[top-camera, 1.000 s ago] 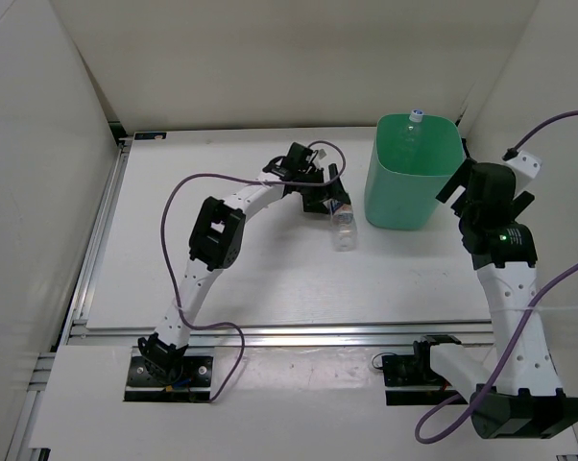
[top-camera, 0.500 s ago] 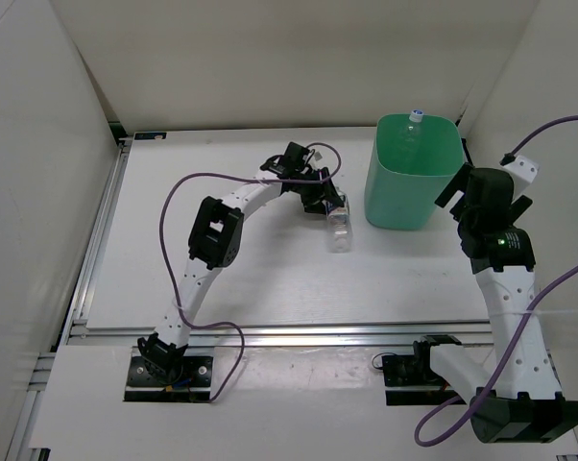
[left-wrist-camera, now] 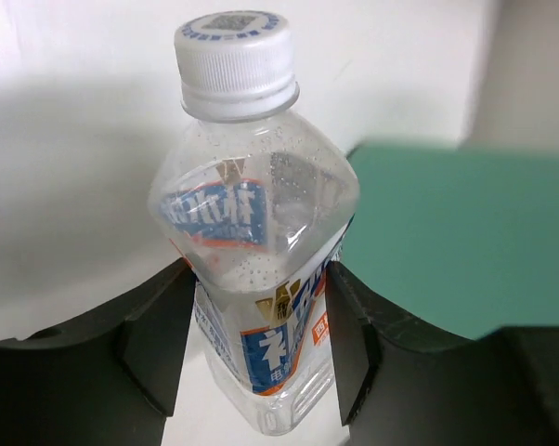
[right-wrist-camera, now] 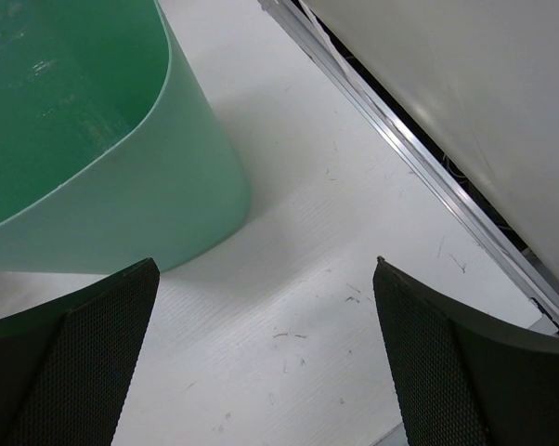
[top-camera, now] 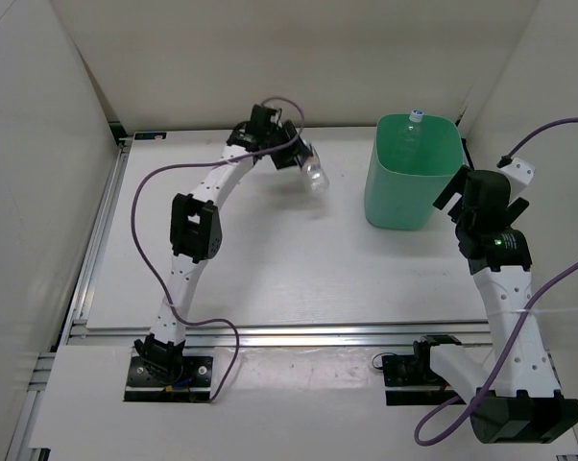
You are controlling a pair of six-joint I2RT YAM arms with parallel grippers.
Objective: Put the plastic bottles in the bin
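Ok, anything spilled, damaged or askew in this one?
Nothing spilled or damaged. One clear bottle stands in the bin against its far wall, its cap showing at the rim. The left hand is shut on a blue-labelled bottle, held tilted; droplets cling inside it.

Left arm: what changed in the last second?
The left pincer shut on the blue-labelled clear bottle lying on the table and lifted it, swinging back and leftward, away from the bin. The bin, the bottle inside it and the open right pincer stayed about where they were.
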